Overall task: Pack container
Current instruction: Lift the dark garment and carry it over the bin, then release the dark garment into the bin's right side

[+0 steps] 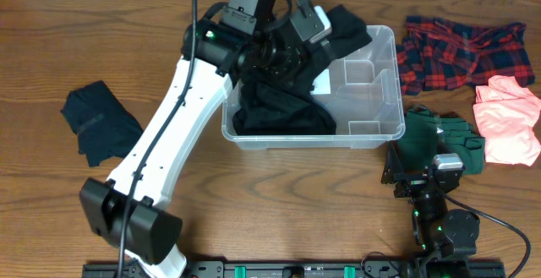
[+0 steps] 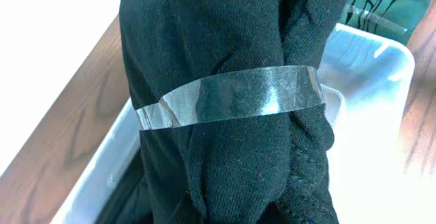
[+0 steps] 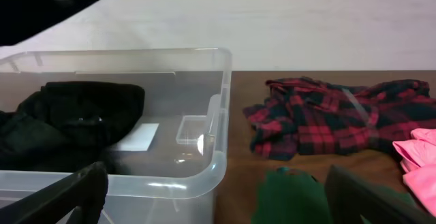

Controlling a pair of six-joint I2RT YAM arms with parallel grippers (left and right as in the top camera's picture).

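far left, a dark cloth [image 1: 100, 122] lies alone on the desk [image 1: 51, 50], well apart from the action. moving in, the left claw [image 1: 331, 26] hangs over the container's far rim, pinching a black garment [image 2: 225, 40]; the wrist view is filled with bunched knit, so that's a firm bite. more black fabric is heaped in the container's left half, though i can't tell if it's the same piece. the container [image 1: 399, 84] sits mid-desk, its right half bare apart from the white label [image 3: 136, 137] on the bottom. my read on it: thin clear plastic, light, walls slick and a bit flexible, likely to skate on the wood if clothes get shoved in hard. the rolled rim at a corner or short side looks like the best place to hold or brace it, never the smooth wall. just right of it, the right claw [image 3: 214, 183] sits low with its fingers spread wide and nothing between them, poised over a green cloth [image 1: 439, 139] beside the container's near right corner. further right, a plaid shirt [image 1: 461, 54] and a pink cloth [image 1: 507, 117] wait on the desk, all limp stuff that should be pinched at a thick fold.
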